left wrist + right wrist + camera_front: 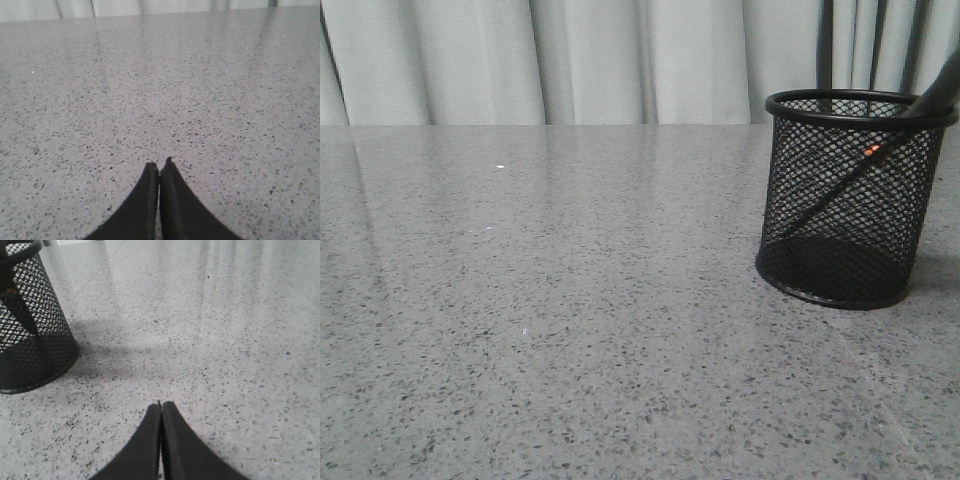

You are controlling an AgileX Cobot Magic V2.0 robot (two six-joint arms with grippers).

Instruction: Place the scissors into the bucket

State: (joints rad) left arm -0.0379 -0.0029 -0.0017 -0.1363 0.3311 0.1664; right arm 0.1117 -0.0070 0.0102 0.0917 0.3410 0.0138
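The black wire-mesh bucket [852, 200] stands upright on the speckled grey table at the right. The scissors [865, 160] lean inside it, blades down toward the base, a dark handle rising over the rim at the right edge; a spot of orange shows through the mesh. The bucket also shows in the right wrist view [30, 320], with the scissors' dark blade [20, 310] behind its mesh. My right gripper [160, 404] is shut and empty, low over the table, apart from the bucket. My left gripper [159, 164] is shut and empty over bare table. Neither gripper shows in the front view.
The grey speckled table [570, 300] stretches across the view, backed by pale curtains [570, 60]. Nothing else stands on it in view.
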